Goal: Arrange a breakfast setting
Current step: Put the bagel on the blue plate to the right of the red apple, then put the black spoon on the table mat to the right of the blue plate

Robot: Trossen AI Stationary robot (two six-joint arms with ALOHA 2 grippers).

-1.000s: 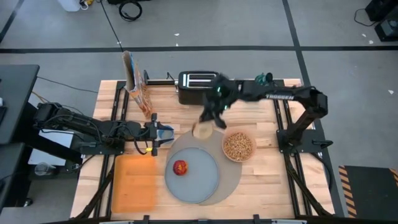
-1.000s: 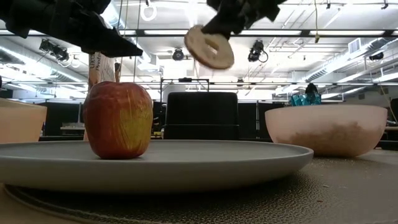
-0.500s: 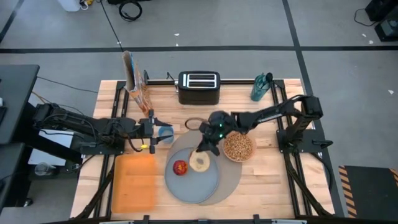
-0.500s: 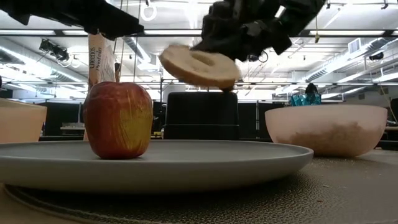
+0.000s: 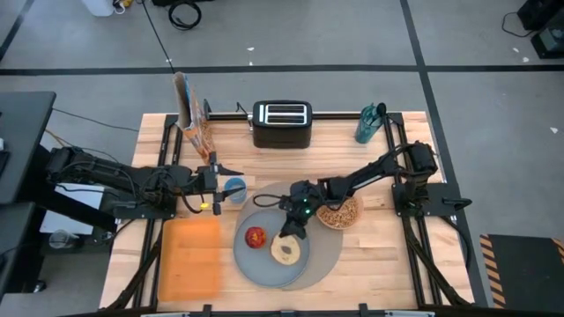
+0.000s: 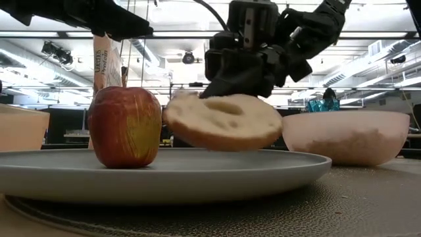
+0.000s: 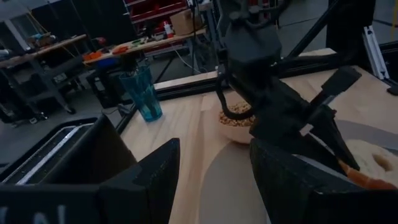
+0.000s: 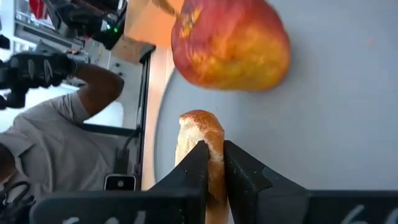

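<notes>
— So why is the plate (image 5: 264,260) on the mat (image 5: 328,255)?
— It's the base; the apple (image 5: 256,236) stands on it already.
— And the bagel (image 5: 285,250)?
— Nearly flat, just above the plate beside the apple, its edge pinched by the right gripper (image 5: 292,231).
— The left gripper (image 5: 218,189)?
— Partly open, held well above the table.

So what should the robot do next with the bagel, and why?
Probably lower it the last little bit and let go. The right gripper has its fingers pinched on the bagel, which hangs tilted just above the plate, beside the apple. Its low edge looks close to the plate, so there is little left to go before the fingers can open.
</notes>
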